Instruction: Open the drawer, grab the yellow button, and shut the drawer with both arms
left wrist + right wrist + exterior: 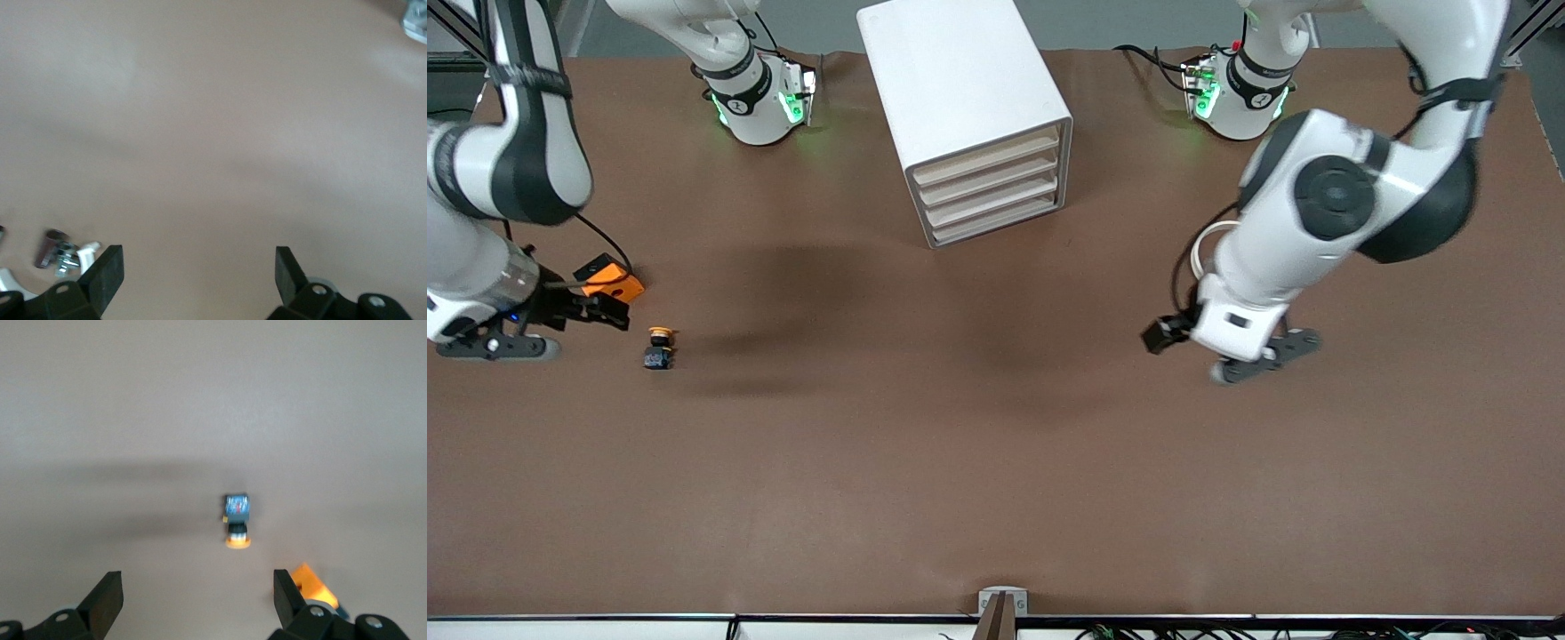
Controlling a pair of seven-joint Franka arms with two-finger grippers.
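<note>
The button lies on its side on the brown bench, toward my right arm's end, well apart from the white cabinet. Its long axis runs roughly from the robots' side of the bench toward the front camera: the yellow-orange cap points toward the robots' side, and the dark blue-black body lies nearer to the front camera. In my right wrist view the same thing shows with the body farther from my fingertips and the cap turned toward them.

My right tool is well above the bench at that same end, released, its two fingers spread wide with nothing between them. The button sits clear of it, below and beside the tool on the cabinet's side, touching neither finger. An orange block lies below the tool too, farther from the front camera than the button and apart from it.

My left tool moves over bare bench at the left arm's end, also released, fingers wide and holding nothing. A small metal screw part shows beside one finger in its wrist view.

All four drawers of the cabinet sit pushed in, their pale fronts flush.
</note>
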